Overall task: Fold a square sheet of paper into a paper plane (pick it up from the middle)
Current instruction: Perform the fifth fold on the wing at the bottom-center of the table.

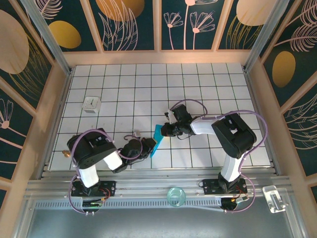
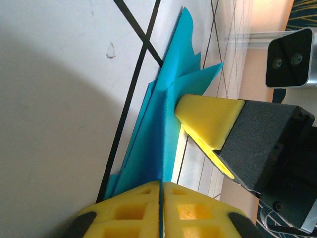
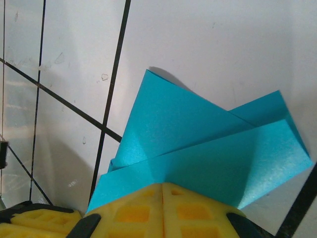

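Left gripper (image 2: 161, 191) and right gripper (image 3: 162, 188), blocky yellow foam, left easing open, right squeezed shut on thin blue paper plane (image 1: 157, 138), stood on edge between them, near front of white tiled table (image 1: 124, 84). Sharp folds, pointy corners.

A white tabletop (image 1: 208, 84) ruled into black-lined square tiles sits evenly lit inside pale wooden framing (image 1: 158, 57). Dark teal wall panels (image 1: 131, 29) carry gold discs and peach leaf outlines. A ribbed aluminium rail (image 1: 158, 187) edges the near side.
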